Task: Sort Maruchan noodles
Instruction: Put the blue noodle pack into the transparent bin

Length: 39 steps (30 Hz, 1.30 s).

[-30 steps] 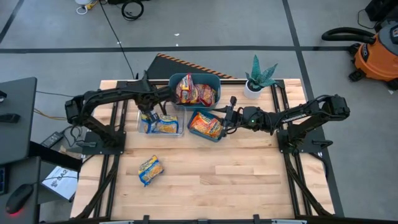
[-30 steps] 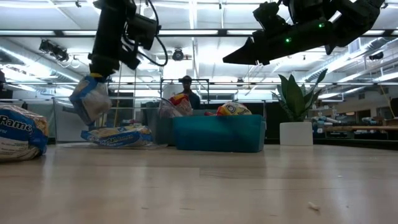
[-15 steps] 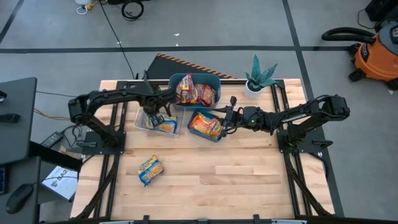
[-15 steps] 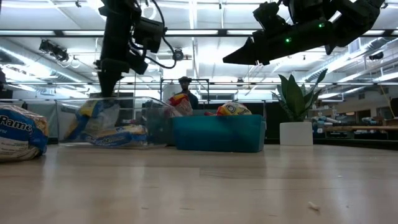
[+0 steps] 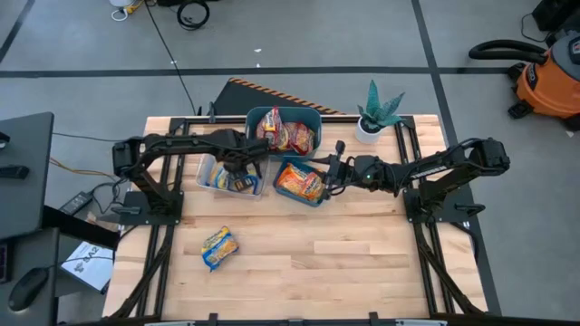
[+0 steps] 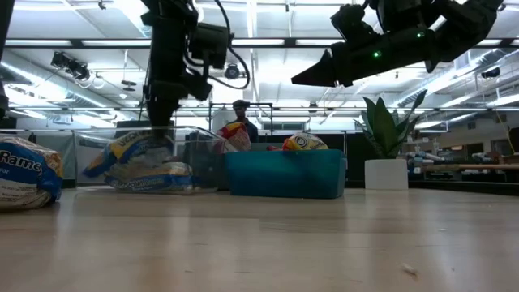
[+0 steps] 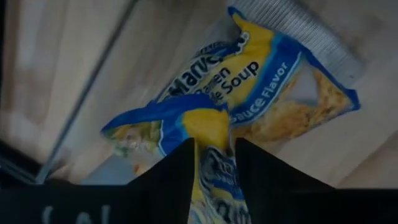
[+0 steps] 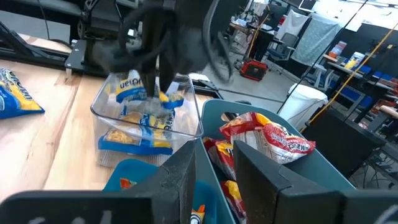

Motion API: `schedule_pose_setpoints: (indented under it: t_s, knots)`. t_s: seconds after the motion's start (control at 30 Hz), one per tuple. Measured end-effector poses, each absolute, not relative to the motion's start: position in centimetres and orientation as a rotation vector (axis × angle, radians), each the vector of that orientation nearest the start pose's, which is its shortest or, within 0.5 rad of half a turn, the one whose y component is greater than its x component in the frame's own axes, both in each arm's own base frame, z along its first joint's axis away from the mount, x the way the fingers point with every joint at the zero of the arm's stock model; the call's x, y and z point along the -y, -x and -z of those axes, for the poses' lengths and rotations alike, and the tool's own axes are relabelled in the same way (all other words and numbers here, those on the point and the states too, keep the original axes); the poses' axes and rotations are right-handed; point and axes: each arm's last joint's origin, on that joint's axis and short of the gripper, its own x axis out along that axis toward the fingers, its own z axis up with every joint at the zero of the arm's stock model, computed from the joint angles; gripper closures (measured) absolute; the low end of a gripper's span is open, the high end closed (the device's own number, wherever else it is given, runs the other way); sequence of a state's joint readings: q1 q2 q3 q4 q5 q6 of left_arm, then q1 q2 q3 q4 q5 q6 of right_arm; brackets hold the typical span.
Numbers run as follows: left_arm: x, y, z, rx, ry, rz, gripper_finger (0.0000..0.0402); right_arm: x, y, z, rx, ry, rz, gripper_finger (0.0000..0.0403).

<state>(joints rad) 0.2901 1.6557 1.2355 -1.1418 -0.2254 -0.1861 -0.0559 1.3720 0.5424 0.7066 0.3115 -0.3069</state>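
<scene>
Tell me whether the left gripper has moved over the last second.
Yes. The left gripper moved rightward and down into the clear tray, nearer the teal bin.

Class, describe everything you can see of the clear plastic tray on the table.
The clear plastic tray is a shallow, see-through rectangular tub resting flat on the wooden table, left of the teal bins. It holds blue-and-yellow noodle packets. The left pincer reaches down into it, releasing one packet.

Left arm lowers its packet into the clear tray

The left end effector [image 5: 237, 169] has carried the blue-and-yellow noodle packet [image 7: 214, 158] from above the clear tray [image 5: 205, 175] down onto the packets there, fingers opening to release it, and shifted toward the teal bins.
</scene>
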Motion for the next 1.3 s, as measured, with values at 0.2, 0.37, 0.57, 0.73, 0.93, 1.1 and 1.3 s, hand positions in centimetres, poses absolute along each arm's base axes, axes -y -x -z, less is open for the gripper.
schedule_pose_setpoints:
  t_s: [0.2,0.37,0.57,0.73,0.93,1.1,1.3]
  knots:
    - [-8.0,-27.6,-25.9,-1.443,0.220,-0.540,0.0239,2.6,-26.8,-20.8,-0.166,0.318,0.357,0.0289]
    - [-5.2,-27.5,-27.6,-1.385,0.308,-0.418,0.0226,2.7,-26.8,-20.8,-0.161,0.317,0.359,0.0289]
    - [0.9,-27.8,-27.5,-1.390,0.327,-0.336,0.0226,2.7,-26.8,-20.8,-0.161,0.317,0.359,0.0289]
    - [6.4,-27.9,-26.6,-1.359,0.348,-0.222,0.0226,2.7,-26.8,-20.9,-0.151,0.316,0.361,0.0289]
    - [11.0,-27.4,-25.1,-1.340,0.407,-0.208,0.0226,2.7,-26.8,-21.1,-0.128,0.311,0.364,0.0289]
    - [12.8,-27.2,-22.2,-1.407,0.314,-0.258,0.0226,2.6,-26.9,-21.2,-0.113,0.310,0.339,0.0289]
    - [13.2,-28.4,-19.5,-1.498,0.261,-0.176,0.0226,2.5,-26.9,-21.2,-0.103,0.309,0.323,0.0289]
